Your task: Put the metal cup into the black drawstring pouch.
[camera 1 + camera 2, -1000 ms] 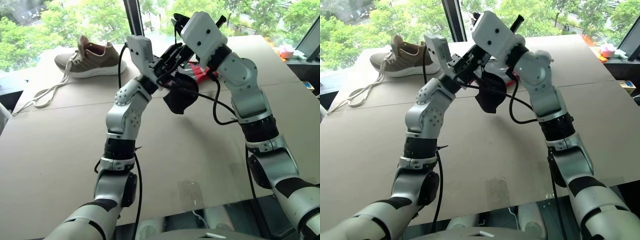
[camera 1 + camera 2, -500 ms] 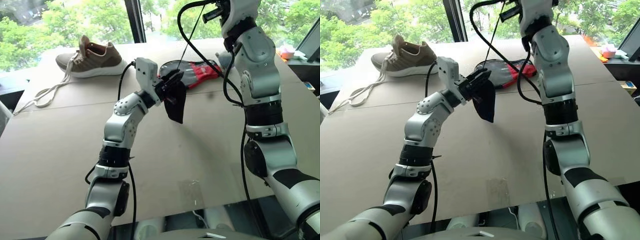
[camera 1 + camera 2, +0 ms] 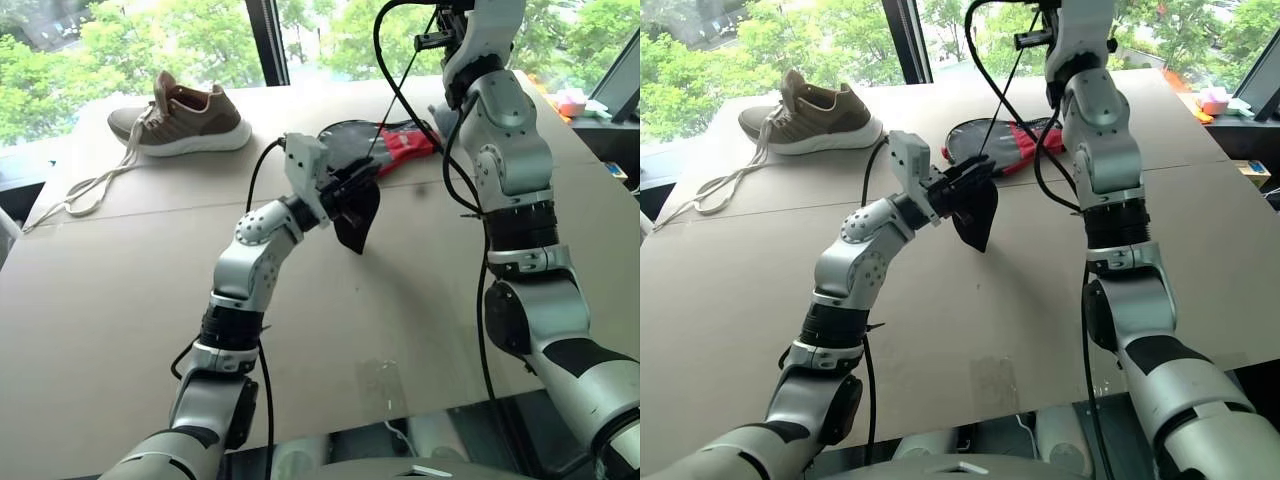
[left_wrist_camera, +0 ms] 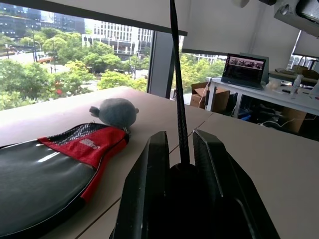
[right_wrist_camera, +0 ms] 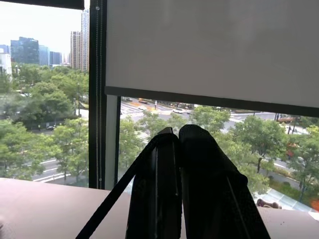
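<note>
Left tool (image 3: pixel 352 192) is gripping the black drawstring pouch (image 3: pixel 358 215), hanging above the counter (image 3: pixel 120 290), while the raised right tool (image 5: pixel 174 144), fingers together, is pinching its cord (image 3: pixel 400 75).

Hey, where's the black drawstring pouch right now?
In the left eye view the black drawstring pouch hangs from the left gripper above the middle of the table, just in front of the grey-and-red paddle case.

Cardboard-topped table (image 3: pixel 120 300) before leafy windows (image 3: pixel 60 60)
</note>
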Motion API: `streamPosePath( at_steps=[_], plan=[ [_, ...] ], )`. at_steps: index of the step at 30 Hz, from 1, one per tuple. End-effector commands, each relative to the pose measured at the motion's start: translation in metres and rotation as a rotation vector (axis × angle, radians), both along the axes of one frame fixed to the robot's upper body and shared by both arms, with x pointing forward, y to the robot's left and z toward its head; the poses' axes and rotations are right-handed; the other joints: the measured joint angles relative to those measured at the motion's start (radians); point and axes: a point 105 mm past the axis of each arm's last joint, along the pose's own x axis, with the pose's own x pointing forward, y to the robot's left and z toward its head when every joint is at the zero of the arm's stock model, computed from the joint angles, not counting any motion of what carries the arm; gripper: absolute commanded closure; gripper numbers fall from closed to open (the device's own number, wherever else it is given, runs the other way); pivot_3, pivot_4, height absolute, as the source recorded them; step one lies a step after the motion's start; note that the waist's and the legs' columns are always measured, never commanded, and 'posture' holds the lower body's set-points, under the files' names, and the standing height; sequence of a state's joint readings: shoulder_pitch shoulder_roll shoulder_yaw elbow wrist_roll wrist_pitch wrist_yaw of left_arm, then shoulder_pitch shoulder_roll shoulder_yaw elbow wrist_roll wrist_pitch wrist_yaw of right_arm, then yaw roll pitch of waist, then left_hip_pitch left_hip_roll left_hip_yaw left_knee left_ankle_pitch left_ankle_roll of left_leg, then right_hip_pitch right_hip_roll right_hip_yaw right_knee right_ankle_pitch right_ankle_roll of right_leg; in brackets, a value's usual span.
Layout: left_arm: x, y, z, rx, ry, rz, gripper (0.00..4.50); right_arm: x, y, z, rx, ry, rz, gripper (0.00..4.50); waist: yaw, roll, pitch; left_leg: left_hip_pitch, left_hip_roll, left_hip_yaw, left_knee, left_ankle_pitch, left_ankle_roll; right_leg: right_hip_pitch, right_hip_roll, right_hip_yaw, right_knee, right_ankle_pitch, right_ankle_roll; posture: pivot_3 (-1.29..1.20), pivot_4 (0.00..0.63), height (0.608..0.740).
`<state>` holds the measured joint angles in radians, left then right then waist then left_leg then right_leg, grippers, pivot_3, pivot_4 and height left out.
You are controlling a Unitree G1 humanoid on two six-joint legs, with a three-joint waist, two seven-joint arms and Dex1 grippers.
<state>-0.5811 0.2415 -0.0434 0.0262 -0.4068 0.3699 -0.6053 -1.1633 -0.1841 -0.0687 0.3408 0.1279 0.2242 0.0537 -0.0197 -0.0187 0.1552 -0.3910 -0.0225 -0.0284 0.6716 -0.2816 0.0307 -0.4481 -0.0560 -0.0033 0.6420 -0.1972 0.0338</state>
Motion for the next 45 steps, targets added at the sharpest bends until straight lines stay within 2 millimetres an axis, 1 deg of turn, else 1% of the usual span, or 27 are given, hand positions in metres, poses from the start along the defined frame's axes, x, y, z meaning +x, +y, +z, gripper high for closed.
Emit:
streamPosePath(
  at_steps=[1, 5, 7, 9, 12, 13, 15, 17, 18, 19, 20, 22, 23, 26, 27, 28, 29, 30, 31, 32, 33, 36, 37, 39, 41, 43, 45],
  plan=[
    [0.000, 0.010, -0.015, -0.014, 0.075, 0.030, 2.06, -0.035, 0.004, 0.047, -0.013, -0.171, 0.088, 4.50, 0.000, 0.000, 0.000, -0.001, 0.000, -0.001, 0.000, 0.000, 0.000, 0.000, 0.000, -0.001, 0.000, 0.000, 0.000, 0.00, 0.150, 0.740],
    [-0.012, 0.011, -0.007, -0.045, 0.080, -0.011, 0.31, -0.050, 0.036, 0.023, -0.148, -0.121, 0.268, 4.50, -0.005, 0.000, 0.000, -0.002, 0.001, -0.001, 0.000, 0.000, 0.000, -0.001, 0.001, -0.003, 0.000, 0.000, 0.000, 0.00, 0.150, 0.740],
    [-0.018, 0.015, -0.007, -0.033, 0.085, -0.025, 0.31, -0.054, 0.043, 0.010, -0.209, -0.093, 0.314, 4.50, -0.007, 0.000, 0.000, -0.001, 0.001, -0.001, 0.000, 0.000, 0.000, 0.000, 0.001, -0.002, 0.000, 0.000, 0.000, 0.00, 0.150, 0.740],
    [-0.024, 0.026, -0.007, -0.037, 0.090, -0.023, 0.31, -0.058, 0.047, -0.002, -0.240, -0.051, 0.360, 4.50, -0.009, 0.000, 0.000, -0.001, 0.001, -0.001, 0.001, 0.000, 0.000, 0.000, 0.000, -0.001, 0.000, 0.000, 0.000, 0.00, 0.150, 0.740],
    [-0.032, 0.055, 0.000, -0.081, 0.090, 0.005, 0.31, -0.064, 0.055, -0.017, -0.273, 0.008, 0.432, 4.50, -0.012, 0.000, 0.000, -0.001, 0.001, -0.001, 0.001, 0.000, 0.000, 0.000, 0.000, 0.000, 0.000, 0.000, 0.000, 0.00, 0.150, 0.740],
    [-0.033, 0.061, 0.001, -0.085, 0.090, 0.016, 0.31, -0.066, 0.056, -0.019, -0.278, 0.023, 0.447, 4.50, -0.014, 0.000, 0.000, -0.001, 0.001, -0.001, 0.001, 0.000, 0.000, 0.000, 0.000, 0.000, 0.000, 0.000, 0.000, 0.00, 0.150, 0.740],
    [-0.030, 0.095, 0.005, -0.084, 0.081, 0.115, 0.31, -0.069, 0.058, -0.025, -0.274, 0.053, 0.476, 4.50, -0.014, 0.000, 0.000, 0.000, 0.002, -0.002, 0.001, 0.000, 0.000, 0.000, 0.000, -0.001, 0.000, 0.000, 0.000, 0.00, 0.150, 0.740],
    [-0.029, 0.134, 0.009, -0.077, 0.071, 0.235, 0.31, -0.072, 0.055, -0.025, -0.228, 0.067, 0.505, 4.50, -0.019, 0.000, 0.000, 0.000, 0.002, -0.003, 0.001, 0.000, 0.000, 0.000, 0.001, -0.002, 0.000, 0.000, 0.000, 0.00, 0.150, 0.740],
    [-0.028, 0.146, 0.009, -0.067, 0.072, 0.276, 0.31, -0.072, 0.053, -0.024, -0.208, 0.074, 0.508, 4.50, -0.021, 0.000, 0.000, 0.000, 0.002, -0.002, 0.001, 0.000, 0.000, 0.000, 0.001, -0.002, 0.000, 0.000, 0.000, 0.00, 0.150, 0.740],
    [-0.029, 0.152, 0.009, -0.059, 0.073, 0.299, 0.31, -0.073, 0.051, -0.023, -0.197, 0.079, 0.508, 4.50, -0.020, 0.000, 0.000, 0.001, 0.002, -0.002, 0.001, 0.000, 0.000, 0.000, 0.001, -0.002, 0.000, 0.000, 0.000, 0.00, 0.150, 0.740],
    [-0.030, 0.160, 0.006, -0.040, 0.081, 0.325, 0.31, -0.069, 0.046, -0.028, -0.203, 0.102, 0.500, 4.50, -0.018, 0.000, 0.000, 0.001, 0.002, -0.002, 0.001, 0.000, 0.000, 0.000, 0.001, -0.003, 0.000, 0.000, 0.000, 0.00, 0.150, 0.740],
    [-0.034, 0.168, -0.001, -0.015, 0.102, 0.348, 0.26, -0.063, 0.040, -0.049, -0.229, 0.188, 0.507, 3.85, -0.010, -0.001, -0.001, 0.001, 0.001, -0.002, 0.001, 0.000, 0.000, 0.001, 0.000, -0.003, 0.000, 0.000, 0.000, 0.00, 0.150, 0.740],
    [-0.036, 0.169, -0.006, -0.005, 0.119, 0.351, 0.26, -0.061, 0.037, -0.069, -0.285, 0.243, 0.508, 3.63, -0.005, -0.001, -0.001, 0.001, 0.000, -0.002, 0.001, 0.000, 0.000, 0.001, -0.001, -0.004, -0.001, 0.000, 0.000, 0.00, 0.150, 0.740],
    [-0.045, 0.164, -0.025, 0.037, 0.171, 0.336, 0.26, -0.065, 0.025, -0.129, -0.363, 0.442, 0.550, 2.25, 0.009, -0.003, -0.002, 0.000, -0.001, -0.003, 0.001, -0.001, 0.001, 0.002, -0.002, -0.005, -0.003, 0.000, 0.000, 0.00, 0.150, 0.740],
    [-0.049, 0.162, -0.030, 0.049, 0.187, 0.330, 0.26, -0.070, 0.019, -0.151, -0.404, 0.520, 0.570, 1.86, 0.011, -0.003, -0.002, -0.001, -0.001, -0.003, 0.001, -0.001, 0.001, 0.002, -0.004, -0.005, -0.003, 0.000, 0.000, 0.00, 0.150, 0.740],
    [-0.053, 0.161, -0.037, 0.061, 0.208, 0.325, 0.26, -0.078, 0.011, -0.178, -0.477, 0.609, 0.589, 1.21, 0.012, -0.003, -0.002, -0.002, -0.001, -0.003, 0.001, -0.001, 0.001, 0.001, -0.007, -0.004, -0.004, 0.000, 0.000, 0.00, 0.150, 0.740],
    [-0.058, 0.159, -0.045, 0.079, 0.230, 0.315, 0.26, -0.087, -0.002, -0.207, -0.557, 0.702, 0.595, 0.82, 0.013, -0.003, -0.002, -0.003, -0.001, -0.004, 0.001, -0.001, 0.001, 0.001, -0.007, -0.004, -0.005, 0.000, 0.000, 0.00, 0.150, 0.740],
    [-0.062, 0.157, -0.053, 0.101, 0.249, 0.305, 0.26, -0.094, -0.015, -0.230, -0.634, 0.759, 0.587, 0.82, 0.015, -0.002, -0.002, -0.004, -0.001, -0.004, 0.001, -0.001, 0.001, 0.000, -0.008, -0.005, -0.005, 0.000, 0.000, 0.00, 0.150, 0.740],
    [-0.067, 0.156, -0.058, 0.119, 0.262, 0.295, 0.26, -0.099, -0.026, -0.245, -0.683, 0.793, 0.575, 0.82, 0.014, -0.002, -0.001, -0.004, -0.001, -0.004, 0.001, -0.001, 0.002, 0.001, -0.009, -0.005, -0.007, 0.000, 0.000, 0.00, 0.150, 0.740],
    [-0.069, 0.157, -0.062, 0.137, 0.251, 0.317, 0.26, -0.102, -0.039, -0.255, -0.707, 0.758, 0.563, 0.82, 0.013, -0.002, -0.001, -0.004, -0.001, -0.004, 0.001, -0.001, 0.002, 0.000, -0.009, -0.005, -0.007, 0.000, 0.000, 0.00, 0.150, 0.740],
    [-0.071, 0.158, -0.065, 0.149, 0.240, 0.335, 0.26, -0.105, -0.046, -0.260, -0.721, 0.724, 0.557, 0.82, 0.009, -0.002, -0.001, -0.004, -0.001, -0.004, 0.001, -0.001, 0.002, 0.000, -0.009, -0.005, -0.008, 0.000, 0.000, 0.00, 0.150, 0.740],
    [-0.084, 0.144, -0.074, 0.225, 0.202, 0.308, 0.26, -0.115, -0.067, -0.271, -0.533, 0.710, 0.583, 0.82, 0.007, -0.002, -0.001, 0.002, 0.001, -0.002, 0.000, -0.004, 0.006, 0.005, -0.007, -0.005, -0.007, 0.000, 0.000, 0.00, 0.150, 0.740],
    [-0.088, 0.141, -0.077, 0.248, 0.193, 0.304, 0.26, -0.117, -0.071, -0.272, -0.493, 0.701, 0.582, 0.82, 0.007, -0.001, 0.000, 0.010, 0.001, -0.001, -0.002, -0.005, 0.007, 0.013, -0.007, -0.004, -0.008, 0.000, 0.000, 0.00, 0.150, 0.740],
    [-0.094, 0.138, -0.083, 0.276, 0.185, 0.323, 0.26, -0.118, -0.085, -0.274, -0.410, 0.647, 0.555, 0.82, 0.008, -0.001, 0.000, 0.014, 0.002, -0.002, -0.002, -0.005, 0.008, 0.017, -0.006, -0.004, -0.010, 0.000, 0.000, 0.00, 0.150, 0.740],
    [-0.101, 0.139, -0.089, 0.320, 0.174, 0.353, 0.26, -0.124, -0.103, -0.267, -0.347, 0.500, 0.514, 0.82, 0.010, -0.001, 0.000, 0.015, 0.003, -0.002, -0.001, -0.005, 0.008, 0.019, -0.004, -0.004, -0.010, 0.000, 0.000, 0.00, 0.150, 0.740],
    [-0.108, 0.144, -0.093, 0.338, 0.180, 0.370, 0.26, -0.133, -0.117, -0.278, -0.355, 0.535, 0.524, 0.82, 0.012, -0.001, 0.000, 0.017, 0.003, -0.001, 0.000, -0.005, 0.008, 0.021, 0.000, -0.004, -0.010, 0.000, 0.000, 0.00, 0.150, 0.740],
    [-0.113, 0.149, -0.095, 0.347, 0.187, 0.377, 0.26, -0.139, -0.125, -0.279, -0.323, 0.541, 0.550, 0.82, 0.012, 0.000, 0.000, 0.019, 0.004, -0.001, 0.000, -0.005, 0.008, 0.023, 0.001, -0.004, -0.009, 0.000, 0.000, 0.00, 0.150, 0.740]
  ],
)
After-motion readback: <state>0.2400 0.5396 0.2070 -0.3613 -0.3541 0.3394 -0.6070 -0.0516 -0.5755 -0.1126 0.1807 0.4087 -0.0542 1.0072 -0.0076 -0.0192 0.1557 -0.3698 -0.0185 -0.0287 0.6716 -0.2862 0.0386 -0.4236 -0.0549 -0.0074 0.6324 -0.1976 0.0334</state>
